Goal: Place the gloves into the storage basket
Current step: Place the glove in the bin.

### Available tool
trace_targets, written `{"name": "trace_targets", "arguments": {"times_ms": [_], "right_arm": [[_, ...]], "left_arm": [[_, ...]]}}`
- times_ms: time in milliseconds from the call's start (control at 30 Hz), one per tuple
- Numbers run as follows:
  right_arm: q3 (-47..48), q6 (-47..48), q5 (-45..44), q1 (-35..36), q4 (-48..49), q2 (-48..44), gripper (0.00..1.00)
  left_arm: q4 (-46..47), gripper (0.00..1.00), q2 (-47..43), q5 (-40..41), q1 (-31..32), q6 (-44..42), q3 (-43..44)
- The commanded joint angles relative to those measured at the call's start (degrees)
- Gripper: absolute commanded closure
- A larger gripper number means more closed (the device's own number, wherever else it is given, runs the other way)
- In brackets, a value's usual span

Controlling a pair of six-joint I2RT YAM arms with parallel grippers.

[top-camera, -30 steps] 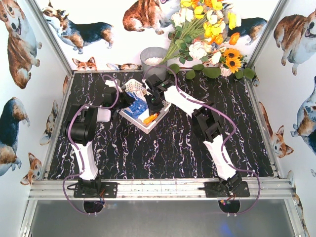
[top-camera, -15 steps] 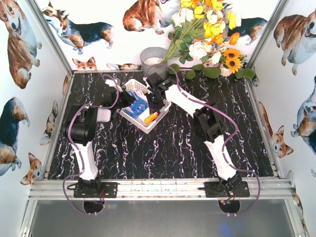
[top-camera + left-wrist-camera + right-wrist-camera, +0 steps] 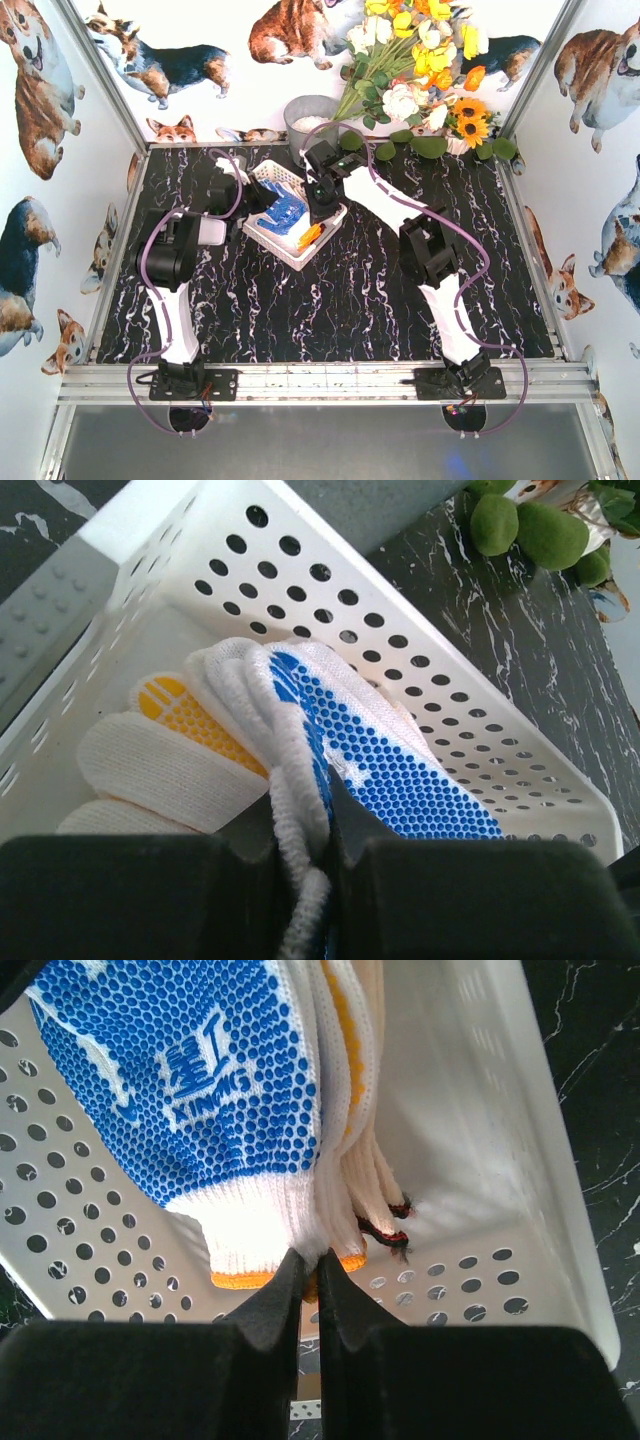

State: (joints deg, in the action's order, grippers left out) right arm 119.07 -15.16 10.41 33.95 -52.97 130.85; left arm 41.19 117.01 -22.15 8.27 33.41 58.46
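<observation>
While inside storage basket (image 3: 330, 590), gloves (image 3: 200, 1090) (one blue-dotted), L fingers (image 3: 150, 900), R fingers (image 3: 268, 1308) tight on them.

A: Gloves (image 3: 286, 212), where?
B: All in 1 bunch inside the basket (image 3: 283, 258), pressed flat vs. each other. Outer one has a blue-dotted palm w/ blue print. Next to it a yellow-dotted one, rest plain white knit.
A: Cuffs?
B: Orange trim on some, red-black on others. Cuff end points near-right, fingertips left. Right gripper (image 3: 310, 1260) pinches the cuff end, left gripper (image 3: 305, 825) pinches the other end, both clamped tight on knit.
A: Basket itself?
B: White plastic, rect., shallow, round holes in the walls. It's on the table (image 3: 350, 300), twd the far edge, left of ctr, turned diagonal to the table edges.
</observation>
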Motion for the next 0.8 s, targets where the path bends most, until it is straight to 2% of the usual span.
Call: {"name": "trace_targets", "arguments": {"times_ms": [0, 167, 400, 500, 767], "right_arm": [[0.2, 0.0, -0.1, -0.4, 0.6, -1.5, 1.00], [0.1, -0.5, 1.0, -0.4, 0.7, -0.1, 1.00], [-0.3, -1.3, 1.3, -0.4, 1.3, 0.9, 1.00], [-0.6, -1.5, 1.1, -0.4, 1.5, 1.1, 1.00], [-1.4, -1.9, 0.7, -0.3, 2.8, 0.1, 1.00]], "left_arm": [[0.5, 1.00, 2.2, -0.1, -0.6, -0.5, 1.5], [-3.5, 0.99, 2.4, 1.3, -0.6, -3.2, 2.6], [-10.5, 0.64, 0.3, 3.3, -0.6, -8.1, 6.0], [-14.1, 0.53, -1.6, 4.6, -0.6, -10.4, 6.9], [-23.9, 0.34, -8.4, 11.7, -0.6, -19.7, 8.9]]}}
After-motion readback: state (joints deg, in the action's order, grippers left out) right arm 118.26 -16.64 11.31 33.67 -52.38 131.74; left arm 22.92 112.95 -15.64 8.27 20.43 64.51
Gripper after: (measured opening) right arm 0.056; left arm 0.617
